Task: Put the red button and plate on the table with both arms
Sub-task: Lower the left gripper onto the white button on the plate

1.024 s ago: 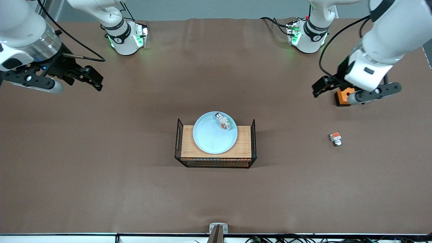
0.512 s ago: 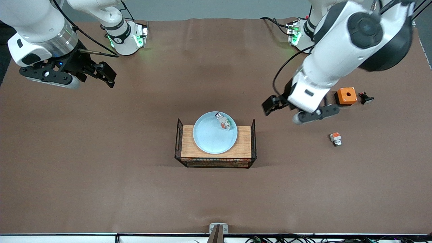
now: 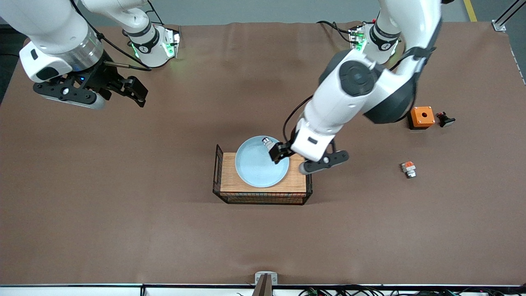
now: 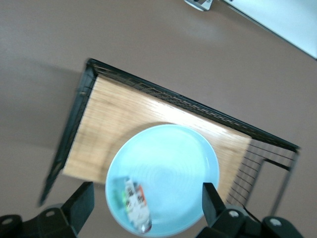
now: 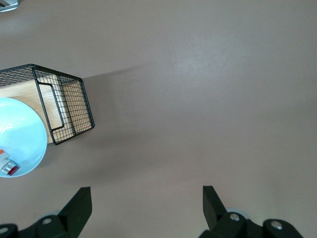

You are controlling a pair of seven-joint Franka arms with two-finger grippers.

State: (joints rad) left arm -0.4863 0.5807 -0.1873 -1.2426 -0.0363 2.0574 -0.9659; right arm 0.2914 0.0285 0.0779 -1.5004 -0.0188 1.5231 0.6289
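Pale blue and shallow, the single round plate has a raised rim and sits on the wooden top of a black wire rack at the middle of the brown counter. One red button, a small elongated white-and-grey part with an orange-red middle, lies inside the plate near the rim on the side farther from the front camera; in the front view the left tool covers most of it.

Going across the front view: the right tool hangs over bare counter toward the right arm's end, its two fingers spread wide apart with nothing between them. The left tool hovers over the plate's rim above the button, fingers also apart and gripping nothing.

Toward the left arm's end lie three loose items: one squat white piece with an orange top, one orange box and, just beside it, one black push-button.
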